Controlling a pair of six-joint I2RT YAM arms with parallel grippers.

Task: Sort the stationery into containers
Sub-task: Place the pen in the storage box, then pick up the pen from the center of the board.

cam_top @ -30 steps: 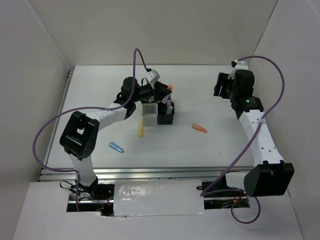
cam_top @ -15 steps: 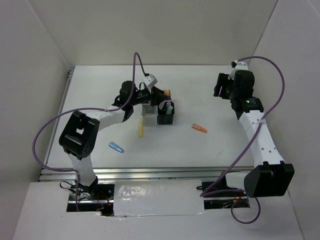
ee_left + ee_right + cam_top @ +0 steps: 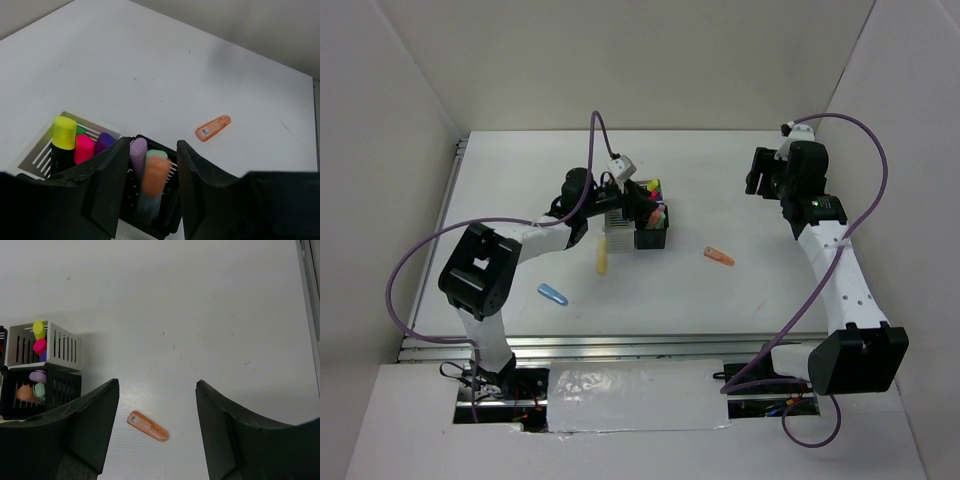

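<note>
Left tool point(image 3: 153, 150) released over the black pen cup point(image 3: 167, 220), blurred orange marker point(image 3: 156, 172) loose between its jaws; right tool point(image 3: 156, 385), well right of the cup, spread empty.

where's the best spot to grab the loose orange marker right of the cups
Grip the orange marker across its middle, straight down from above, closing on its long sides. It lies flat and diagonal on the table, nothing touching it, so turn the wrist to match.
</note>
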